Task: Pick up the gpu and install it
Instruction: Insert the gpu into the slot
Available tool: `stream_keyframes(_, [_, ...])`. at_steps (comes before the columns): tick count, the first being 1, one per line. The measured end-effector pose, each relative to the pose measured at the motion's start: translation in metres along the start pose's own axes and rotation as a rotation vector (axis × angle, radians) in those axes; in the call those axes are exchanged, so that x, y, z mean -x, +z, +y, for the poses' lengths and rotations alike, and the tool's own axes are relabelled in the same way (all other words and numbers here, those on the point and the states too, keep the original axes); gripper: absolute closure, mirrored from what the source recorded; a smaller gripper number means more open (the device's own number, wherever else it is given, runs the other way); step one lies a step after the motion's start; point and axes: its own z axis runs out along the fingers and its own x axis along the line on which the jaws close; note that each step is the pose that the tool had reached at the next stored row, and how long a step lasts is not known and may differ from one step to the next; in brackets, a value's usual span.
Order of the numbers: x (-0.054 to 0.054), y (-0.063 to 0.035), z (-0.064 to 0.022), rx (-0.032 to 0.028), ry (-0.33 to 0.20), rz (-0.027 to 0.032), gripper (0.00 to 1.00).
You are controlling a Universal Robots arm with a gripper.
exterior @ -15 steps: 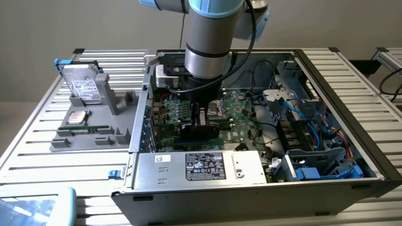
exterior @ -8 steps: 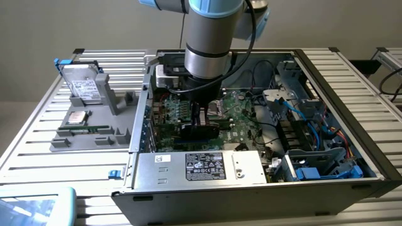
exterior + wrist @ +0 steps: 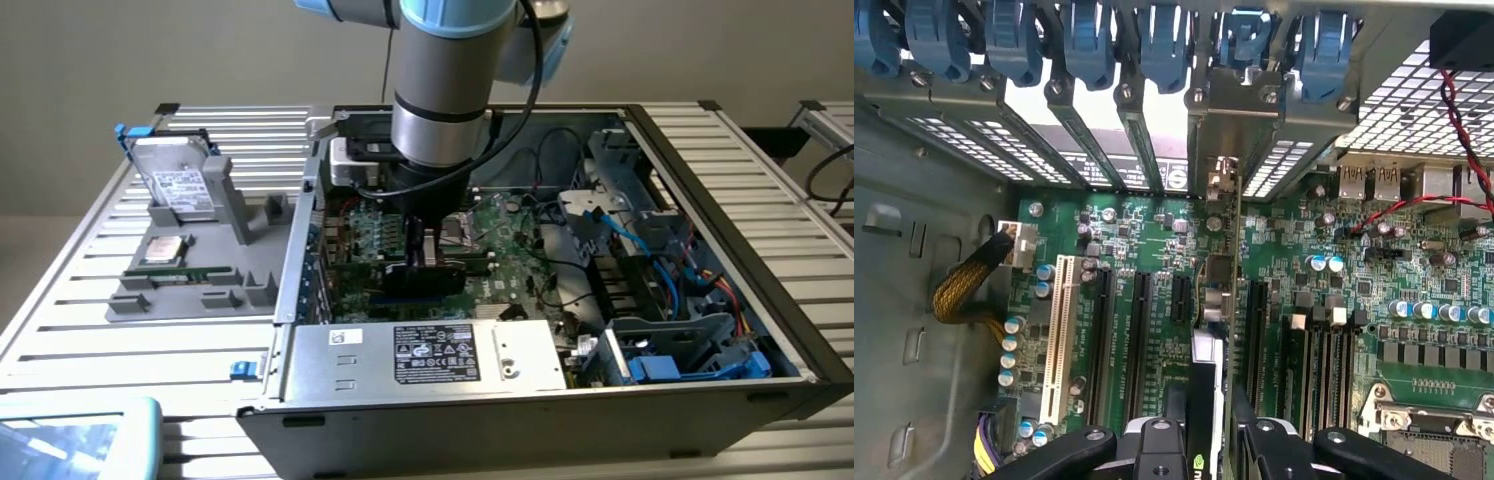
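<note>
Gripper: you are looking at black jointed fingers (image 3: 1269,445) closing on the gpu (image 3: 1216,300) from both sides; the gripper (image 3: 430,250) is sitting deep inside the case (image 3: 534,395), clamped on the card.
Gpu: it is standing on edge between the fingers, directly over a black slot on the board (image 3: 1134,300). You are seeing it edge-on as a thin green strip with a black cooler on one face and a bright metal bracket at its far end, reaching up to the row of slot covers. Whether it is fully seated you cannot tell.
Board: green, matte, and crowded with small silver-topped capacitors, long black slots and one white slot (image 3: 1059,340). A braided yellow-and-black cable (image 3: 969,285) is running to a white plug at its edge.
Slot covers: perforated grey metal strips (image 3: 974,145) are slanting side by side, each topped by a glossy blue plastic clip (image 3: 1079,40).
Arm: a smooth silver and pale blue cylinder (image 3: 447,90) is dropping straight into the open case.
Case: dark sheet metal, with a labelled silver power unit (image 3: 427,355) at the near wall.
Tray: on the exterior view's left, a grey moulded tray (image 3: 187,285) is holding a silver drive (image 3: 180,185) upright on a ribbed aluminium table (image 3: 80,330).
</note>
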Motion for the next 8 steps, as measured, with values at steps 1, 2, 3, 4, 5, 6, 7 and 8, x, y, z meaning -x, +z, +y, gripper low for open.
stream_keyframes(1, [0.0000, 0.0000, 0.0000, 0.0000, 0.000, 0.0000, 0.73])
stream_keyframes(2, [0.0000, 0.0001, 0.0000, 0.0001, 0.000, 0.0001, 0.73])
stream_keyframes(3, [-0.0001, 0.0002, 0.0000, 0.0001, 0.000, 0.0002, 0.73])
stream_keyframes(4, [-0.0001, 0.0004, 0.0000, 0.0002, 0.000, 0.0003, 0.73])
stream_keyframes(5, [0.0000, 0.0006, 0.0000, 0.0002, 0.000, 0.0003, 0.73])
stream_keyframes(6, [0.0000, 0.0008, -0.0001, 0.0001, 0.000, 0.0003, 0.73])
stream_keyframes(7, [0.0000, 0.0011, -0.0001, 0.0001, 0.000, 0.0002, 0.73])
stream_keyframes(8, [0.0000, 0.0013, -0.0001, 0.0001, 0.000, 0.0002, 0.73])
